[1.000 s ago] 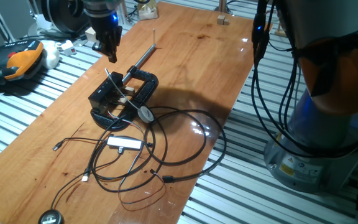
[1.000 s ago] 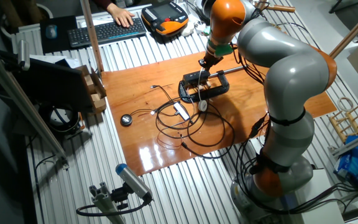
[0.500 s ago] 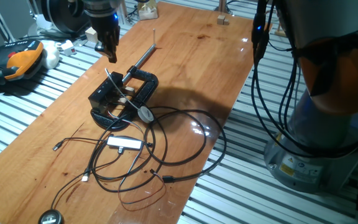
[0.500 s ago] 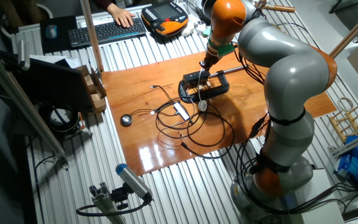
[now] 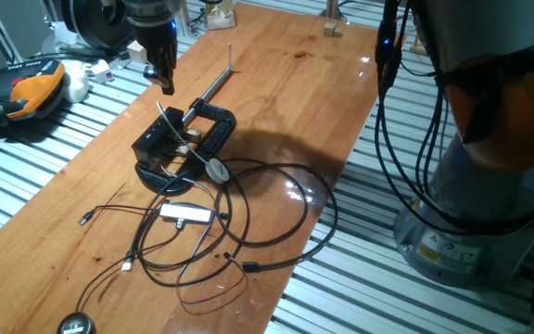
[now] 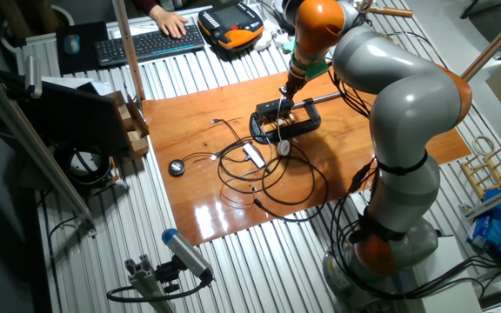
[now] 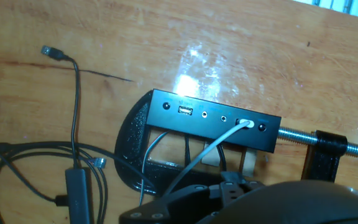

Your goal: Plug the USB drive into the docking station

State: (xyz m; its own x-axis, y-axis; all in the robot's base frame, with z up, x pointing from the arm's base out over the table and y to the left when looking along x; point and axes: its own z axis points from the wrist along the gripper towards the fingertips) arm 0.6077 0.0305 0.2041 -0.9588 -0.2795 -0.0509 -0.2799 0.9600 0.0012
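Observation:
The docking station point(image 5: 158, 146) is a black box on a rounded black base, held in a black C-clamp point(image 5: 215, 123) near the middle of the wooden table. From above, the docking station point(image 7: 213, 121) shows an empty USB port point(image 7: 185, 111) and a white cable point(image 7: 229, 134) plugged in beside it. My gripper point(image 5: 167, 87) hangs above and behind the dock, apart from it. Its fingers are close together, with nothing between them. In the other fixed view the gripper point(image 6: 285, 88) is just over the dock point(image 6: 270, 111).
Loose black cables point(image 5: 248, 223) loop across the table in front of the dock, with a flat silver adapter point(image 5: 185, 212) and a round black puck point(image 5: 74, 325). The clamp's metal rod point(image 5: 213, 85) points to the back. A teach pendant point(image 5: 26, 88) lies off the table's left edge.
The gripper has turned a little in place. Nothing else has moved.

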